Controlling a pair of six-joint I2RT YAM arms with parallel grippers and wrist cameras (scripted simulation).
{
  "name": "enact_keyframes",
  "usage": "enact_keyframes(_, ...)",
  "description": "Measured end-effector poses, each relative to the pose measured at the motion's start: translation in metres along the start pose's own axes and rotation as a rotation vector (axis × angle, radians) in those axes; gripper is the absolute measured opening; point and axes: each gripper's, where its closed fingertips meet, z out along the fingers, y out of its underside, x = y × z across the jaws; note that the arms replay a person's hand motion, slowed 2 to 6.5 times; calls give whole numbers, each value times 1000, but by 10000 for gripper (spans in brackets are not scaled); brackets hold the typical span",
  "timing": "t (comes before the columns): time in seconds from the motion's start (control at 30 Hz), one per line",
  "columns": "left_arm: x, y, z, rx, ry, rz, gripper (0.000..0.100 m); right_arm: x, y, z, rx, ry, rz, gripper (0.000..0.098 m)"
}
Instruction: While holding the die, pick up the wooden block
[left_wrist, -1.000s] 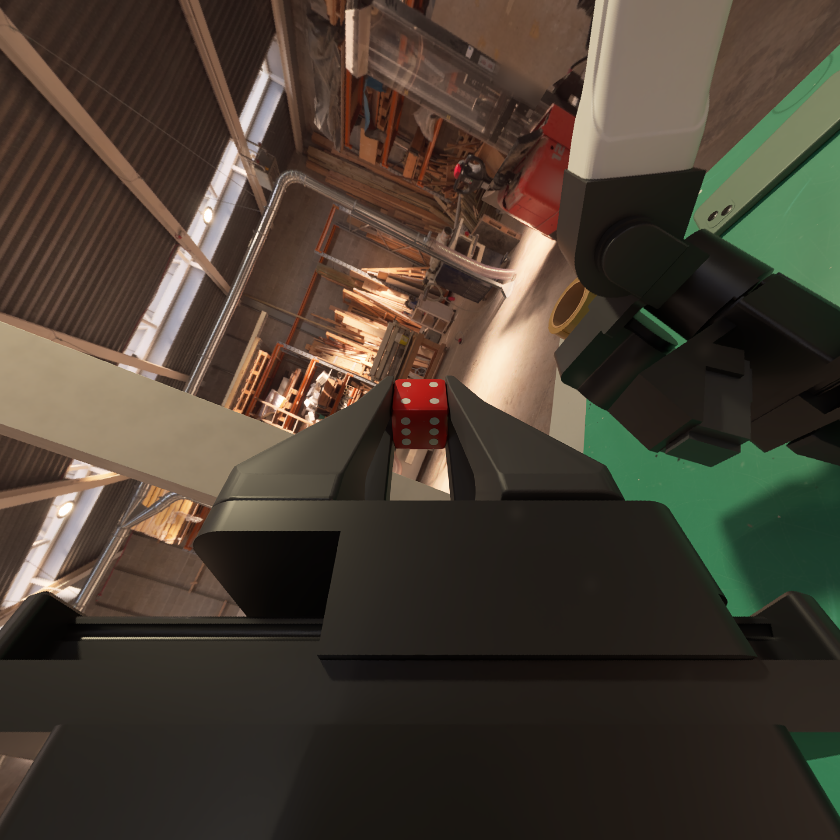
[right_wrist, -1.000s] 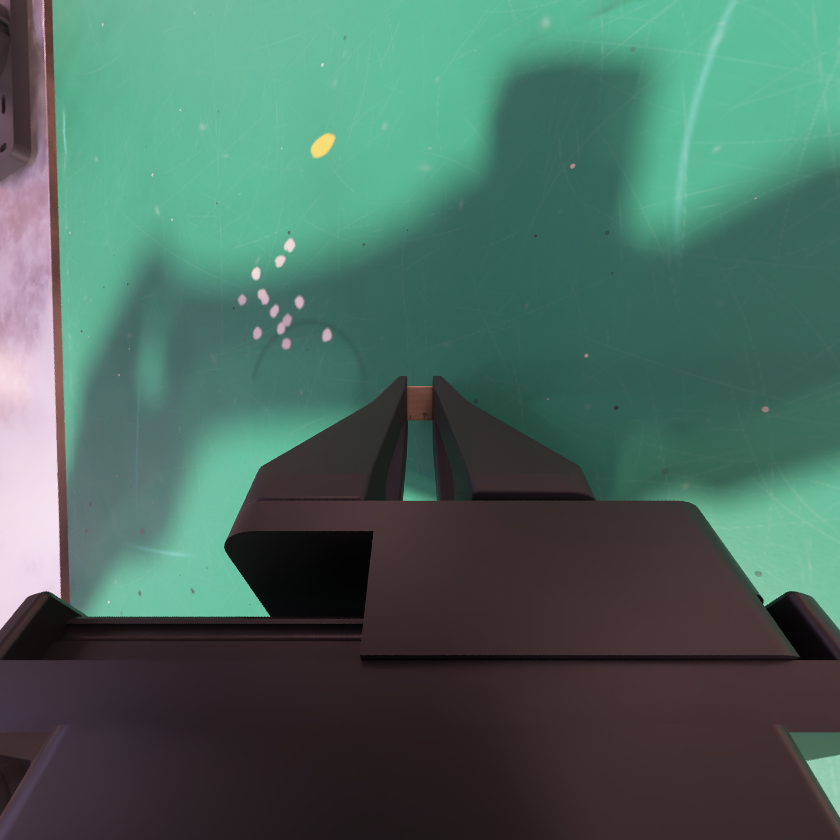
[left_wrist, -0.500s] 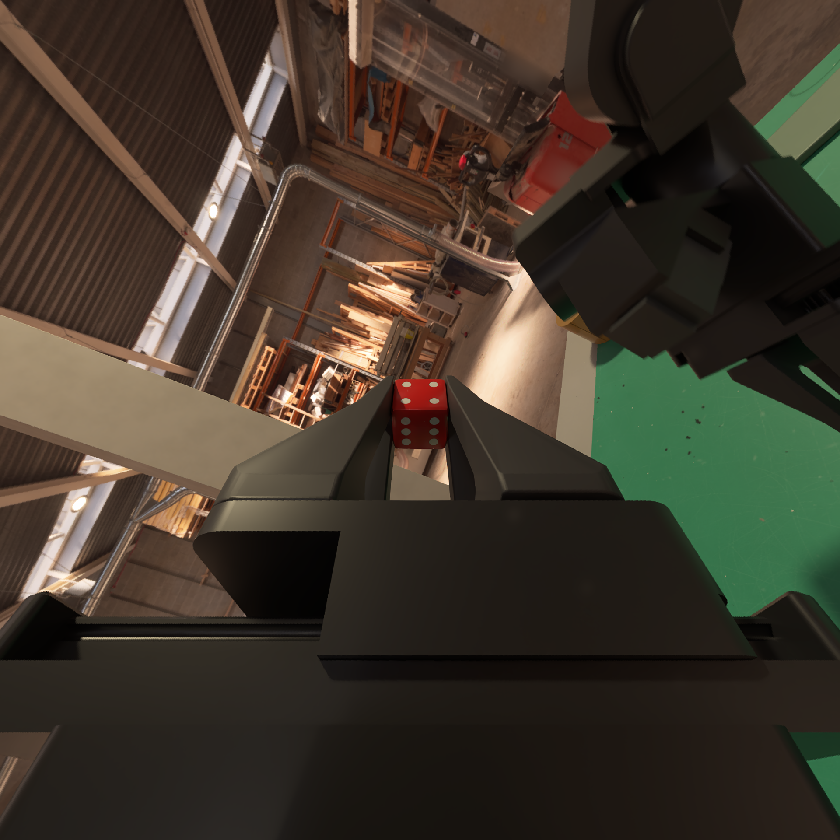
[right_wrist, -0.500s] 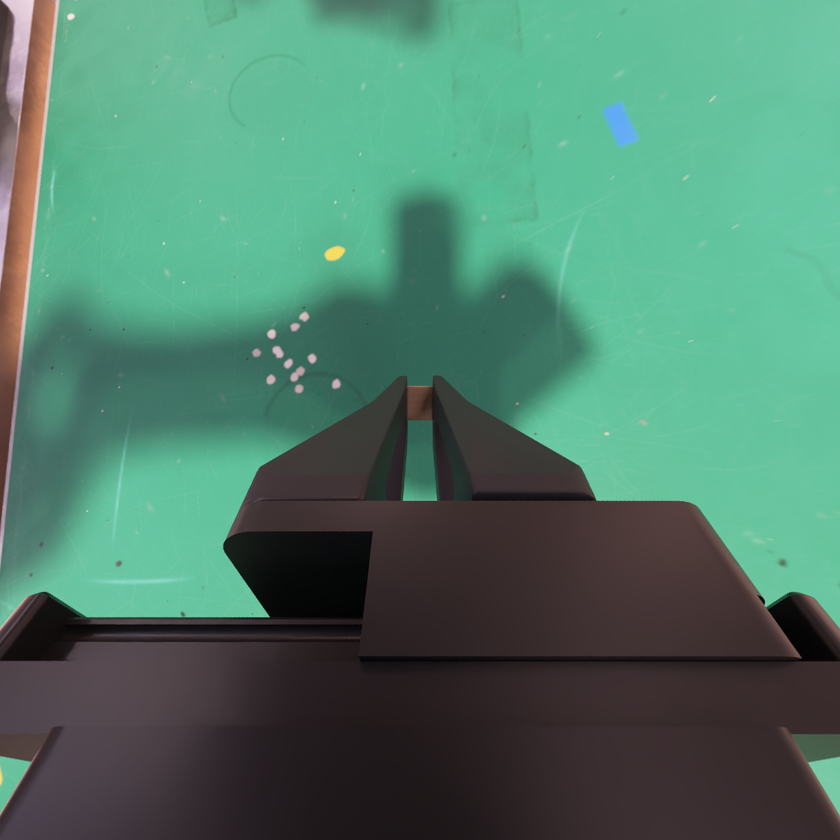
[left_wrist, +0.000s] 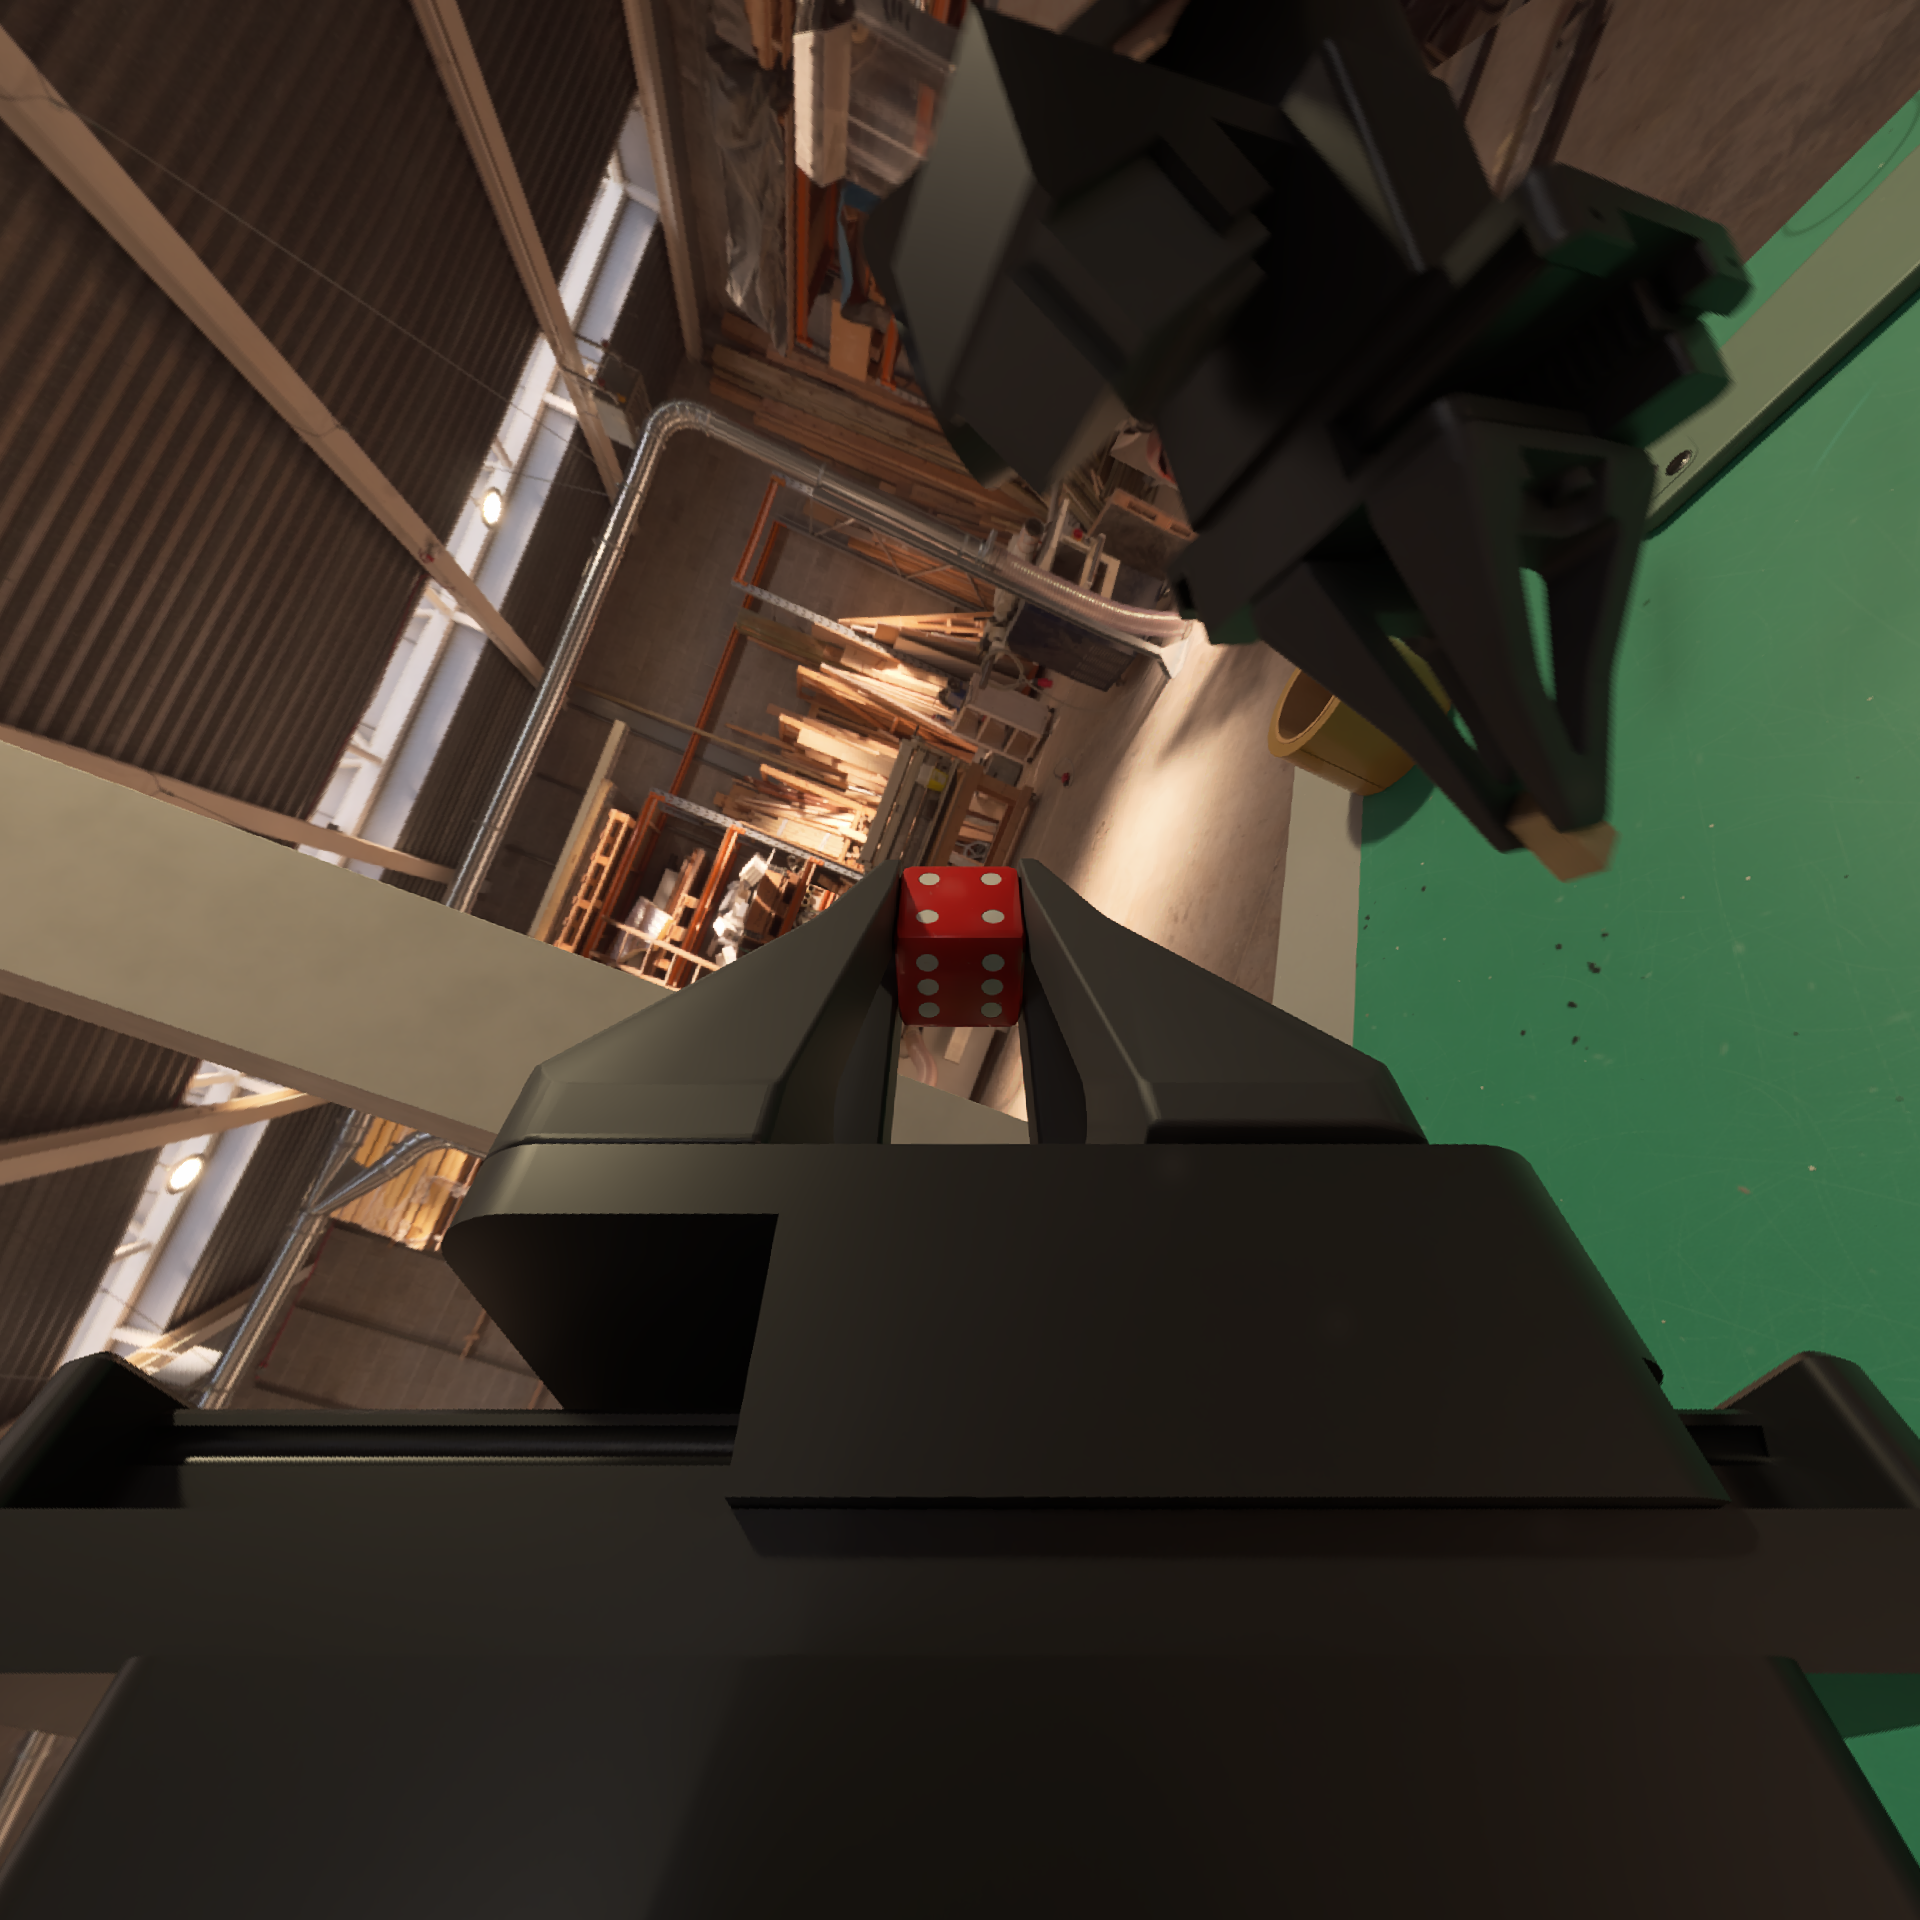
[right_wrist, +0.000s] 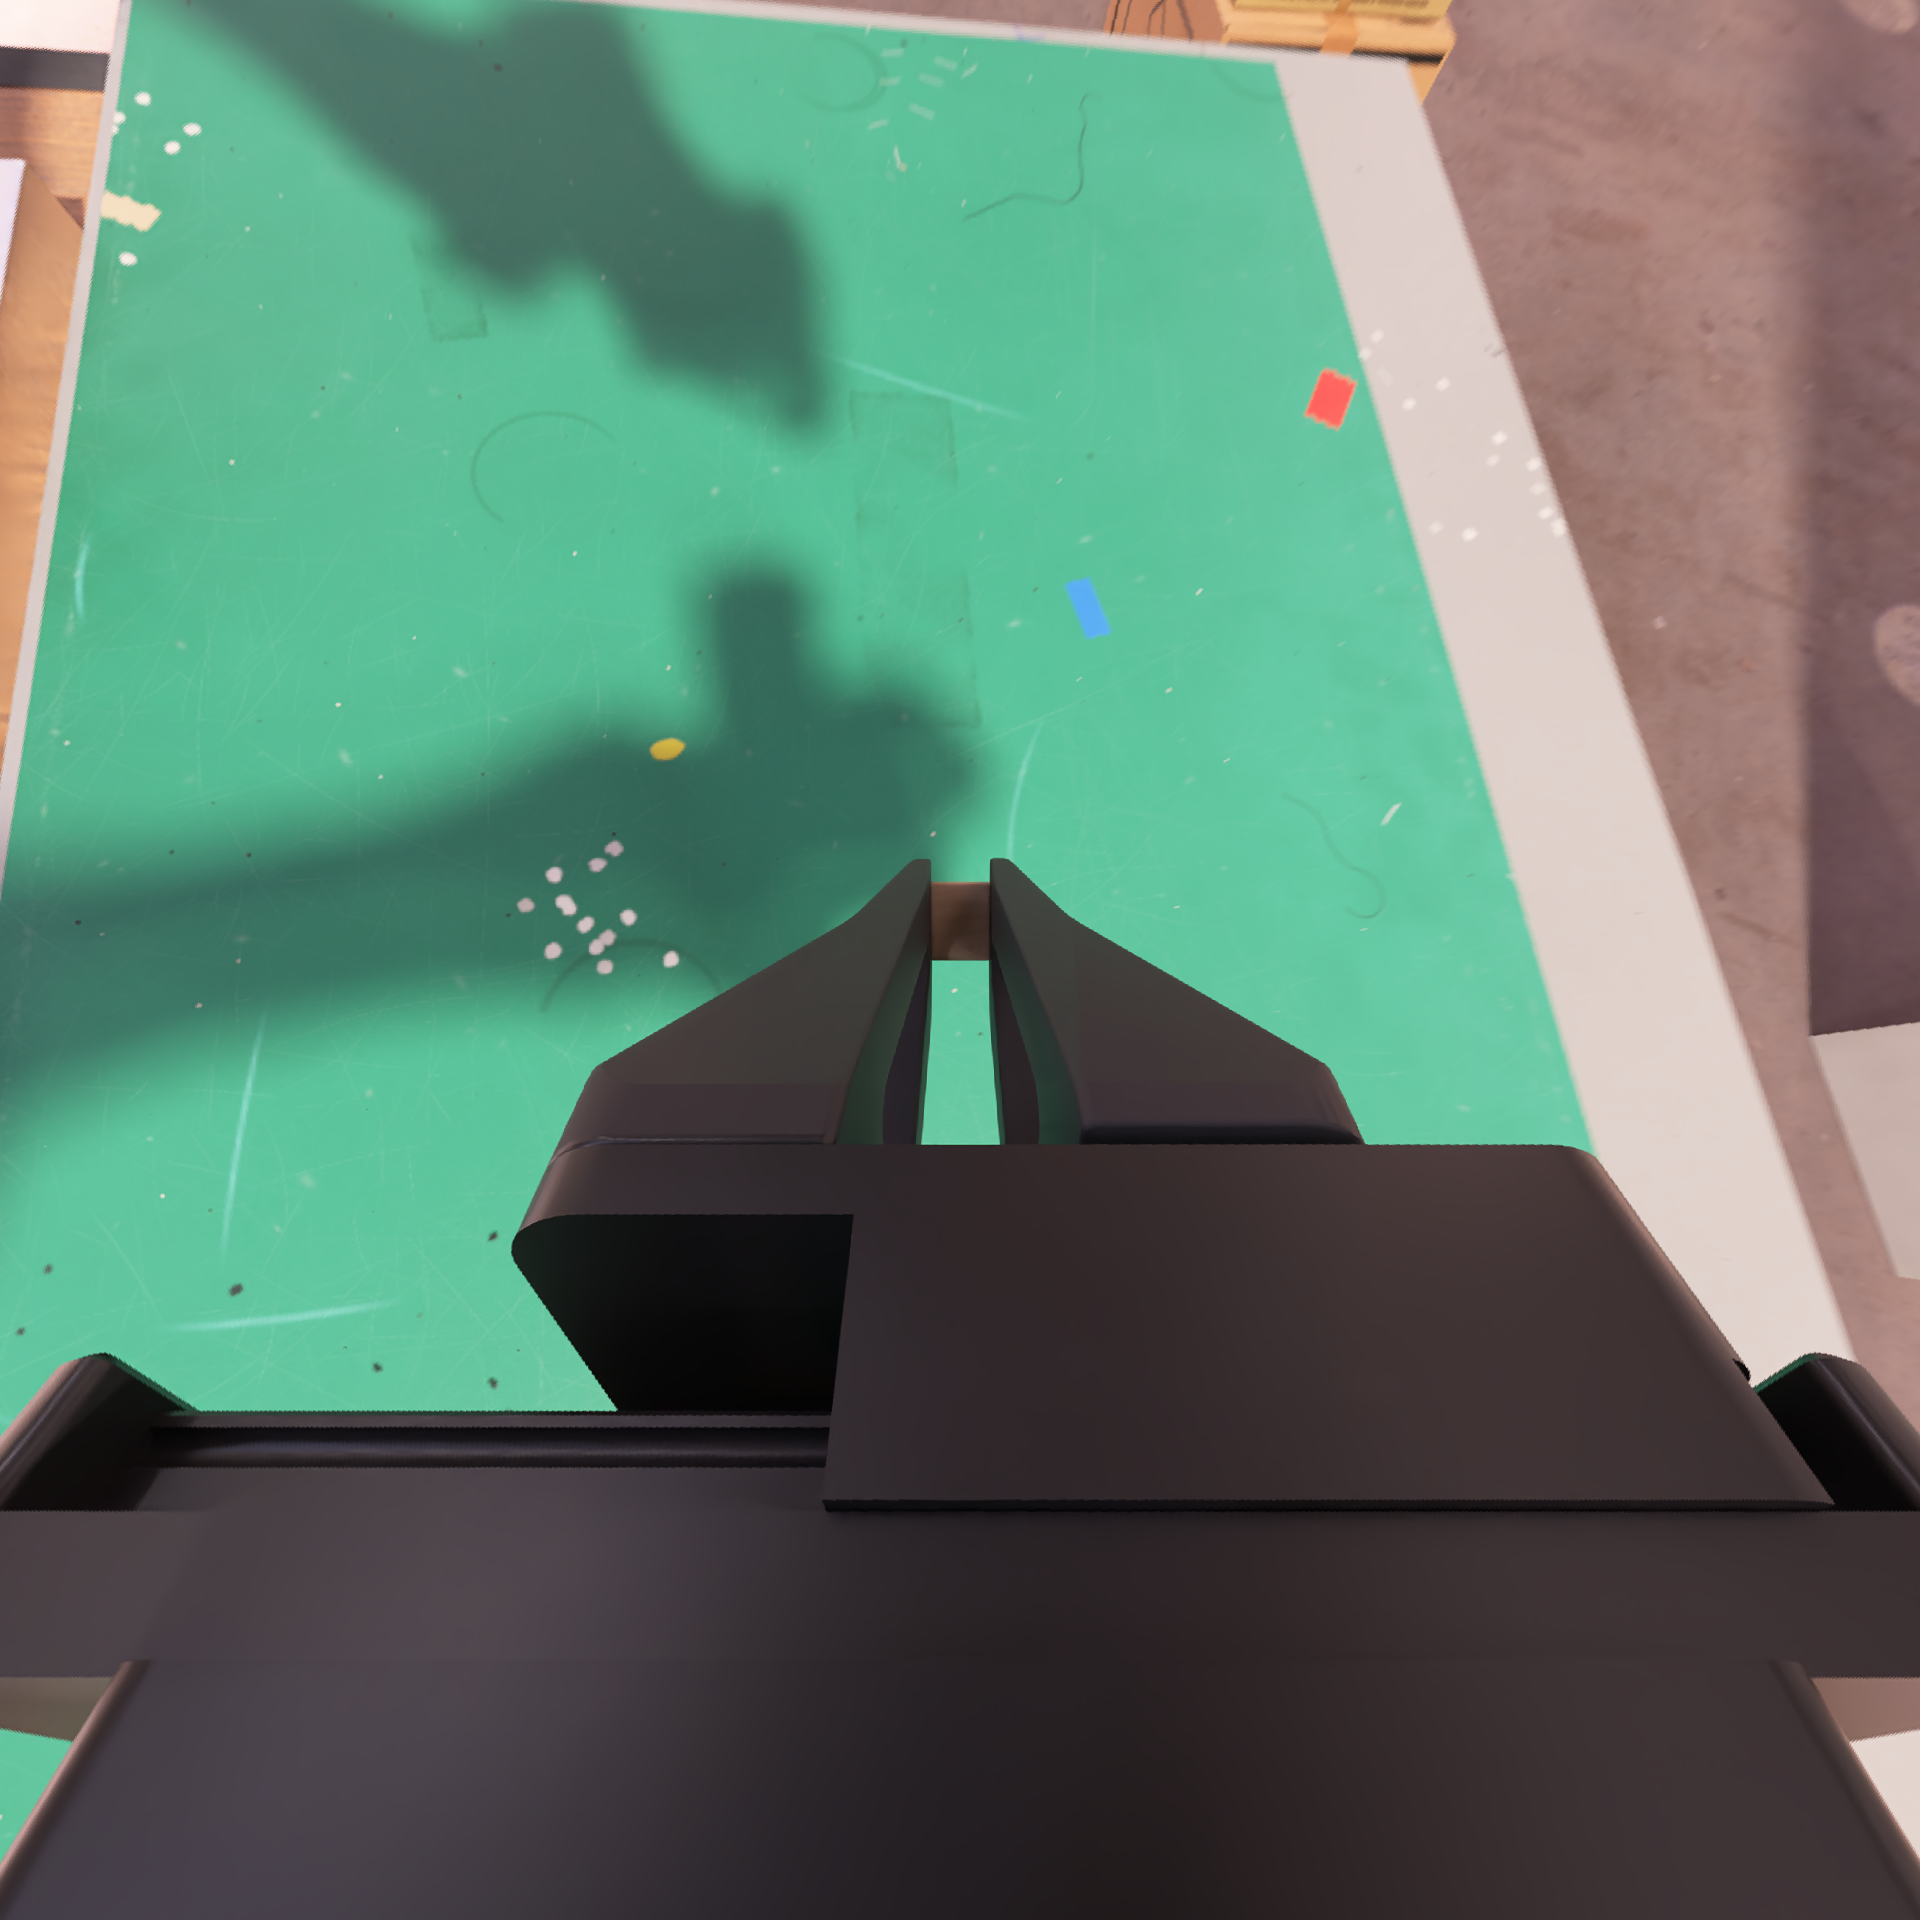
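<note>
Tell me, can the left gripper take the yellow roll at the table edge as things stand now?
Probably not. The left gripper is shut on the die, so it has no free grip. The right gripper, holding the block, also hangs in front of the roll, partly blocking the path.

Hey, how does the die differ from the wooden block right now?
The die is red with white pips; the block is plain tan wood. The left gripper holds the die; the right gripper holds the block. Both are clamped at the fingertips, off the green mat.
</note>
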Motion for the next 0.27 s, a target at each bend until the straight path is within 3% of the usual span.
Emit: enact_keyframes(0.27, 6, 3, 3, -3, 18, 4, 180, 15, -39, -34, 23, 70, -71, 91)
